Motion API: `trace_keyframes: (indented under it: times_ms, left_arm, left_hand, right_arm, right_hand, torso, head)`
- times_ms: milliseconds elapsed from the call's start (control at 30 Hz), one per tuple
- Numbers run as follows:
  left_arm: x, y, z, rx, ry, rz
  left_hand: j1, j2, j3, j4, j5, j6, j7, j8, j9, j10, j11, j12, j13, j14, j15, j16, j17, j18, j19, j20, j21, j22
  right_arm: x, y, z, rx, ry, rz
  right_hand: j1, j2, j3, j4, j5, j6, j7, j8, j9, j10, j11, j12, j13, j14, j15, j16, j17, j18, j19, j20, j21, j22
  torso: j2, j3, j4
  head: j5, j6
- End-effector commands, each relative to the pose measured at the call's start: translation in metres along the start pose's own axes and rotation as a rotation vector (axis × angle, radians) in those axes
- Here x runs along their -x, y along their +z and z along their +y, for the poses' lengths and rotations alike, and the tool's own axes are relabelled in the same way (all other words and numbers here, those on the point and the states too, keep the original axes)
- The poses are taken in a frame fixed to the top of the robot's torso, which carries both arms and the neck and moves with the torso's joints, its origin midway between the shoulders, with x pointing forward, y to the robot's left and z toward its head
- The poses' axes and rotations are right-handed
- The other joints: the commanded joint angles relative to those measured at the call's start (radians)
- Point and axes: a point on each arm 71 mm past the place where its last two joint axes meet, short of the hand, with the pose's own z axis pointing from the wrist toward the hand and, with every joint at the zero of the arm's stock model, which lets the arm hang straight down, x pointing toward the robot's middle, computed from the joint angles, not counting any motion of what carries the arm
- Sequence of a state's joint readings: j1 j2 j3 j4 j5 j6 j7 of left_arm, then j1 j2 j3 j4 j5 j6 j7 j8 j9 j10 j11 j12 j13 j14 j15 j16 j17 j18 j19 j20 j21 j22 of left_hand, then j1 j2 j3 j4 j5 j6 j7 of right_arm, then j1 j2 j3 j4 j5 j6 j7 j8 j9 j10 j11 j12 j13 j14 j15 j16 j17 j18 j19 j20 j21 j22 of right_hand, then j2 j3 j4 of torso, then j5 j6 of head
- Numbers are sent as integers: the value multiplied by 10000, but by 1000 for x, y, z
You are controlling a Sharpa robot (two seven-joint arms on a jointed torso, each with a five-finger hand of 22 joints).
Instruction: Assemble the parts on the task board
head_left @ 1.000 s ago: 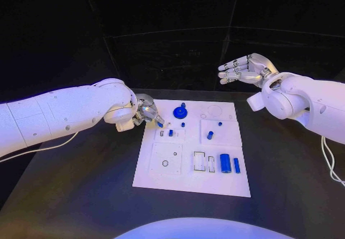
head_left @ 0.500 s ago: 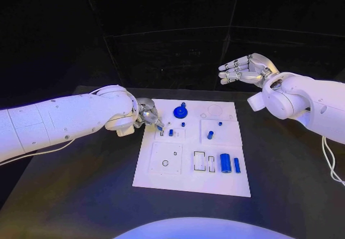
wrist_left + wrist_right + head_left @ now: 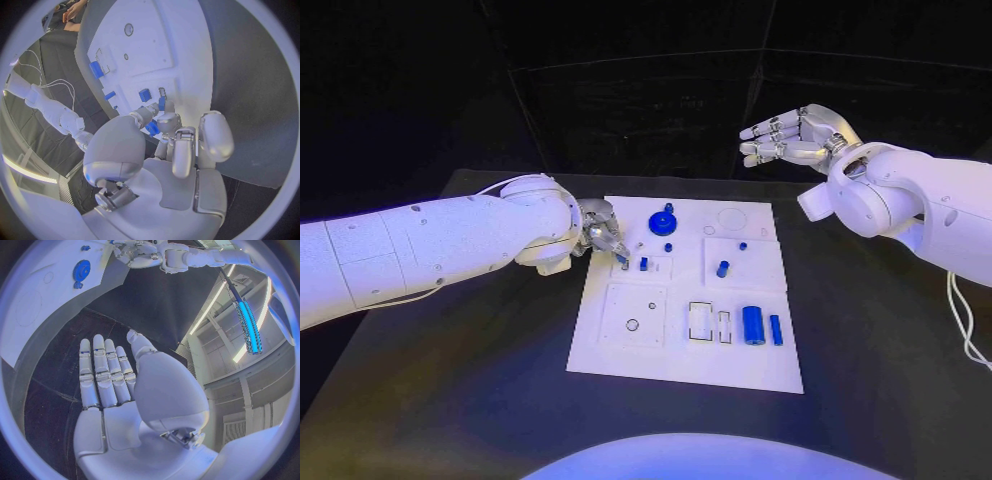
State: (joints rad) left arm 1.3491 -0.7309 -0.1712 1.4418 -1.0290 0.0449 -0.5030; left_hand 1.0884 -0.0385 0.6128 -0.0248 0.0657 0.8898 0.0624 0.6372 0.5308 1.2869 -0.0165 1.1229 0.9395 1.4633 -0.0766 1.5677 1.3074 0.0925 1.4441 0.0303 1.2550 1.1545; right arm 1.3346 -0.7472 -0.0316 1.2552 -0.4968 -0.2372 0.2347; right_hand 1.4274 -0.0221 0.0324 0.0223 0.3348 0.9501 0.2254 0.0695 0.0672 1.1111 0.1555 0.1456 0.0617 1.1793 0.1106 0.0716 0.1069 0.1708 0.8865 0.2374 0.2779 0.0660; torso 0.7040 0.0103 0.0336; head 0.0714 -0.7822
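Note:
The white task board (image 3: 733,368) lies in the middle of the black table. My left hand (image 3: 602,238) hovers over the board's far left corner and pinches a small blue part (image 3: 152,128) between thumb and fingertips, close above a slot in the small plate. A blue gear (image 3: 662,223) stands at the board's far edge, also seen as the gear (image 3: 81,271) in the right wrist view. More small blue pegs (image 3: 721,270) stand mid-board. A blue cylinder (image 3: 753,326) and a blue bar (image 3: 775,330) lie at the right. My right hand (image 3: 790,136) hangs high beyond the board's far right corner, fingers together, holding nothing.
The board carries a square plate with a round hole (image 3: 633,320) and rectangular slots (image 3: 708,322) near its middle. Black table surface (image 3: 473,380) surrounds the board on all sides. My right forearm (image 3: 906,200) hangs over the table's right side.
My left hand has moved right and a little nearer, further over the board's far left corner, still pinching the blue part. The right hand has stayed where it was.

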Motion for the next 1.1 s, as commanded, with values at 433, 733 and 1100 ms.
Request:
trace_keyframes:
  times_ms: [433, 733, 1100]
  left_arm:
    - [-5, 0, -3, -153, 312, 87]
    - [-7, 1, -4, -178, 360, 181]
    - [-9, 0, -5, -200, 461, 363]
  left_hand:
    - [19, 63, 1301, -1227, 58, 20, -54, 56, 12, 113, -34, 66, 37, 1075, -27, 31, 2634, -53, 53, -15, 67, 22]
    - [19, 63, 1301, -1227, 58, 20, -54, 56, 12, 113, -34, 66, 37, 1075, -27, 31, 2634, -53, 53, -15, 67, 22]
    - [9, 31, 1318, -1243, 54, 28, -58, 71, 11, 140, -37, 92, 66, 1075, -27, 31, 2634, -56, 58, -15, 78, 38]
  right_arm:
    - [-1, 1, 3, 146, 27, 140]
    - [-1, 1, 3, 141, 32, 160]
    - [-2, 1, 3, 146, 39, 186]
  right_hand:
    - [-106, 7, 74, -6, 51, -69, -32, 7, 4, -70, 6, -50, -3, -1, 37, -55, -19, 139, 50, -2, -73, -3]
    - [-106, 7, 74, -6, 51, -69, -32, 7, 4, -70, 6, -50, -3, -1, 37, -55, -19, 139, 50, -2, -73, -3]
    - [-106, 7, 74, -6, 51, -69, -32, 7, 4, -70, 6, -50, -3, -1, 37, -55, -19, 139, 50, -2, -73, -3]
  torso:
    - [-8, 7, 0]
    - [-4, 8, -2]
    - [-12, 6, 8]
  head:
    - [2, -11]
    - [-3, -48]
    - [12, -85]
